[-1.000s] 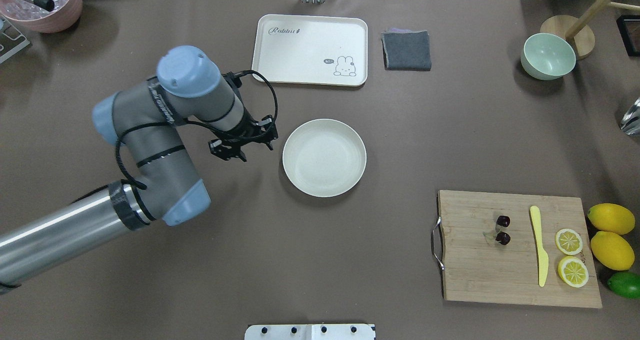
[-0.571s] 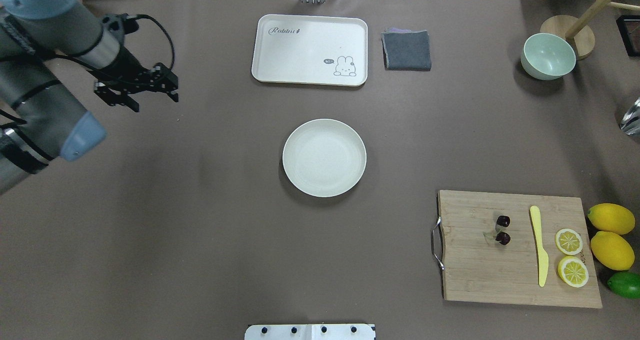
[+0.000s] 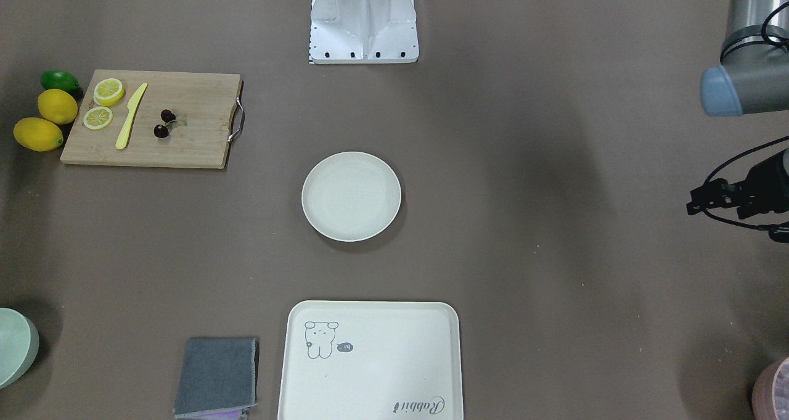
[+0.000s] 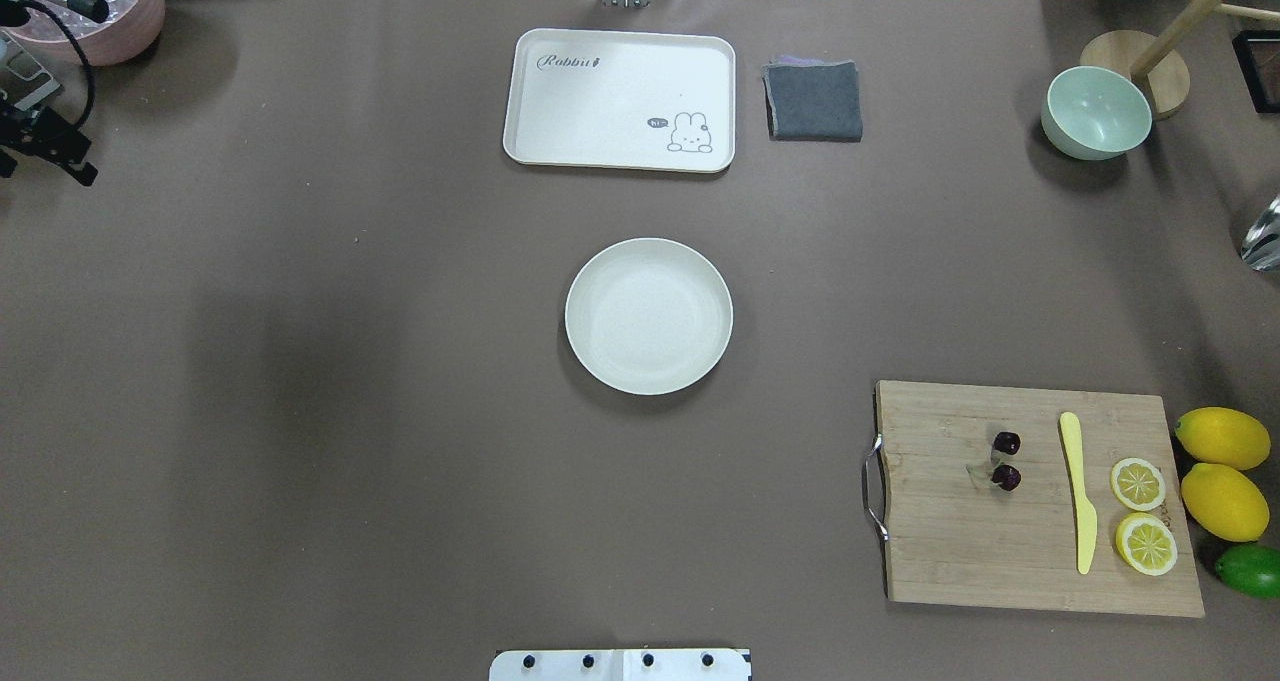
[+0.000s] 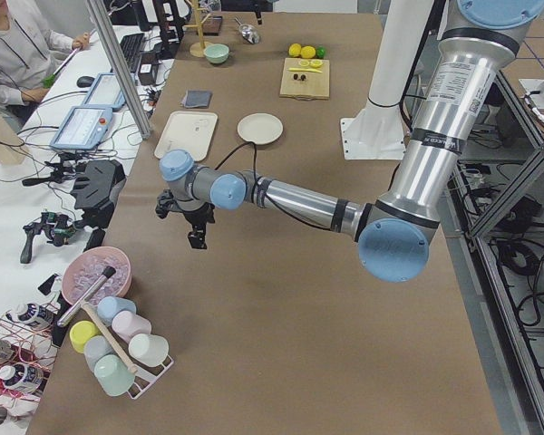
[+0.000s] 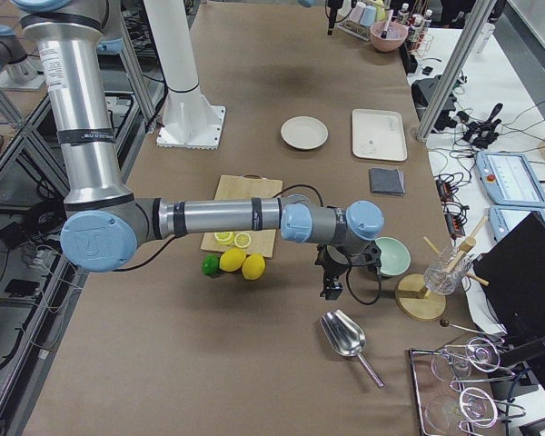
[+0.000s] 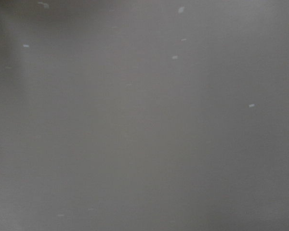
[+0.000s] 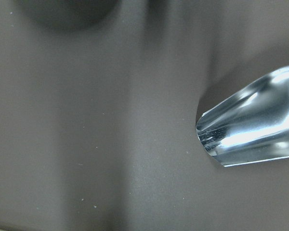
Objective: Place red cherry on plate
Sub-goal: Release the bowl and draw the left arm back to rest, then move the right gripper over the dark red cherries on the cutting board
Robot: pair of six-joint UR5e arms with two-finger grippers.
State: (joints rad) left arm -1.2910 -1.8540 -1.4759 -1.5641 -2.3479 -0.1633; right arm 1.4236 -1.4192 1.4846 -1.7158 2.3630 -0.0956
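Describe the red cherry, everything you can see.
The red cherry is a pair of tiny, glossy, dark red, almost black fruits joined by thin pale stems. It lies on the wooden cutting board, about mid-board, between the metal handle and the yellow knife, touching neither. Only the board touches it. Finer detail is too small to tell.

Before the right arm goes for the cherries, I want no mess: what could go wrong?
The red cherry is tiny and glossy; a pinch may slip, or catch one fruit and leave the other dangling by the stem. The yellow knife lies beside it on the cutting board, so a wide grasp might nudge it. The lemons lie by the board's edge nearest the right gripper; a low approach could knock them.
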